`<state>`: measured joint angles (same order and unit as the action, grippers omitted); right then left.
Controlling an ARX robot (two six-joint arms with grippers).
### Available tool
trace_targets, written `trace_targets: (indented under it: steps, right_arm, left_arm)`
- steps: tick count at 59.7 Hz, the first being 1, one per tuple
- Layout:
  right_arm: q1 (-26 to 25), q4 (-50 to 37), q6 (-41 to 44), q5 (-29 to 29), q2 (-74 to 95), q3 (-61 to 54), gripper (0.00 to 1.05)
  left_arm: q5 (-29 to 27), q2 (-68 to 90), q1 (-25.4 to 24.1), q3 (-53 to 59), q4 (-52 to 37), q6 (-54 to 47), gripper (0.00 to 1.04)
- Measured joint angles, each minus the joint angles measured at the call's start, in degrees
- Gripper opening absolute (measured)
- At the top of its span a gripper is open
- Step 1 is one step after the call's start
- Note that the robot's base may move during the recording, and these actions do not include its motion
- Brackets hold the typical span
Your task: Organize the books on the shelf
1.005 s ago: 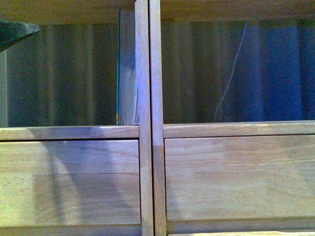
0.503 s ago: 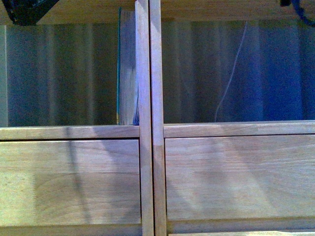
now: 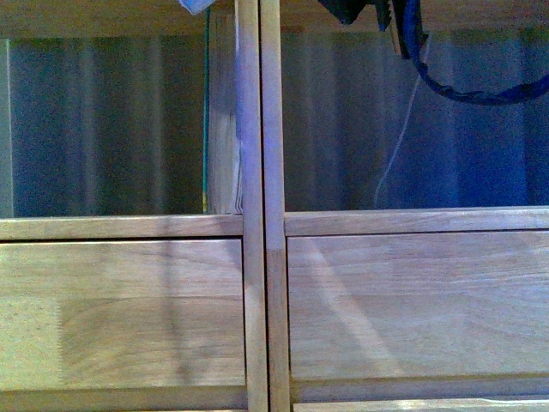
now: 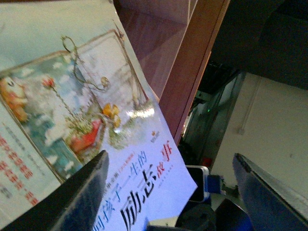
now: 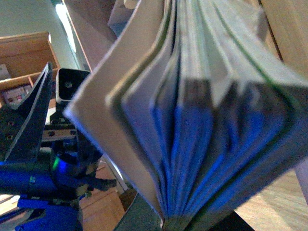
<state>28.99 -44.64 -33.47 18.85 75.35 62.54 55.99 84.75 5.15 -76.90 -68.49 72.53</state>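
Note:
The light-wood shelf (image 3: 262,225) fills the front view, with its double upright in the middle. One book (image 3: 223,129) with a teal edge stands in the left compartment against the upright. My right gripper (image 5: 163,224) is shut on a book (image 5: 202,120) whose pages fan open; the jaws are hidden under it. Part of the right arm (image 3: 356,10) shows at the top. My left gripper (image 4: 175,192) is open. An illustrated book cover (image 4: 96,120) with Chinese print lies against one of its fingers (image 4: 82,192). A pale book corner (image 3: 196,5) shows at the top of the front view.
A blue cable (image 3: 467,90) hangs in the right compartment, in front of a thin white cord (image 3: 403,129). Two drawer fronts (image 3: 129,313) lie below the compartments. The shelf upright (image 4: 192,72) is close beside the left gripper. The left arm (image 5: 38,159) shows beside the held book.
In the front view the dark gripper at the top left has left the picture. The right arm and blue cable have come in at the top right. A pale book corner has appeared.

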Motion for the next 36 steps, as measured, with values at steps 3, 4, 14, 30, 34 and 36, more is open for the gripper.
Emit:
trace_targets:
  steps: [3, 4, 14, 30, 34, 36]
  right_arm:
    - [-0.1, -0.2, -0.4, -0.2, 0.0, 0.2, 0.07]
    - [-0.2, -0.3, -0.6, -0.3, 0.0, 0.3, 0.07]
    - [-1.8, -1.9, -2.0, -0.9, -0.1, 0.9, 0.07]
    - [-5.2, -4.4, -5.4, -1.2, -1.7, 0.9, 0.07]
    - [-5.1, -5.1, -6.0, -1.3, -1.9, 0.8, 0.07]
    - [-5.0, -5.5, -6.4, -1.2, -2.1, 0.7, 0.07]
  left_arm:
    - [0.5, -0.3, 0.0, 1.3, -3.1, 1.4, 0.65]
    - [0.7, -0.3, 0.0, 1.6, -3.7, 1.6, 0.63]
    - [1.2, -1.4, -0.3, 4.0, -5.4, 2.9, 0.38]
    - [1.0, -0.6, -1.7, 3.7, -5.3, 3.7, 0.36]
    - [1.0, -0.4, -1.7, 3.4, -5.3, 3.7, 0.45]
    - [1.0, -0.2, -1.7, 3.1, -5.3, 3.7, 0.5]
